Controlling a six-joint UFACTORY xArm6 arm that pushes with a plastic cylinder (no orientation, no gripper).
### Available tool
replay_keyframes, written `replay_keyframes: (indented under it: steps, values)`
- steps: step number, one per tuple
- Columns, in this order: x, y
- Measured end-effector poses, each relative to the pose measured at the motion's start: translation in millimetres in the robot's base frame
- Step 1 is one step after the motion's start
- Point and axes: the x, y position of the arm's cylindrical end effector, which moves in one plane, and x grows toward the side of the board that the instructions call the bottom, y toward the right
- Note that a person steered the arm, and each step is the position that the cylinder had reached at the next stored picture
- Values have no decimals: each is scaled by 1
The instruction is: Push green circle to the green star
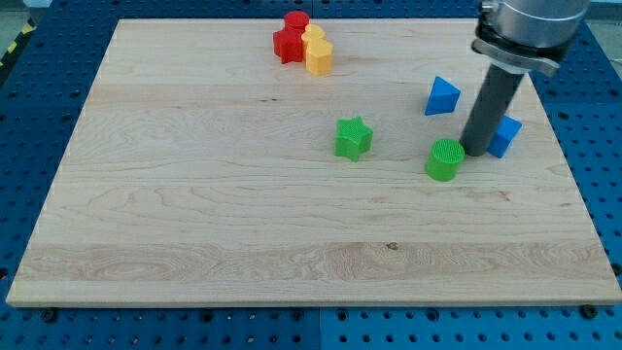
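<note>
The green circle (445, 159) lies on the wooden board at the view's right of centre. The green star (354, 137) lies to its left, a short gap apart. My tip (475, 151) rests on the board just right of the green circle, touching or nearly touching its right edge. The rod rises from there toward the view's top right.
A blue triangle (441, 96) lies above the green circle. A blue block (503, 135) sits right behind the rod. At the view's top centre a red star (287, 44), a red circle (296, 21) and two yellow blocks (317, 52) cluster together. The board's right edge (573, 175) is near.
</note>
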Motion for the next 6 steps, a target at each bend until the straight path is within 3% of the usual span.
replay_keyframes:
  steps: [3,6]
  values:
    - [35,-3]
    - [6,-127]
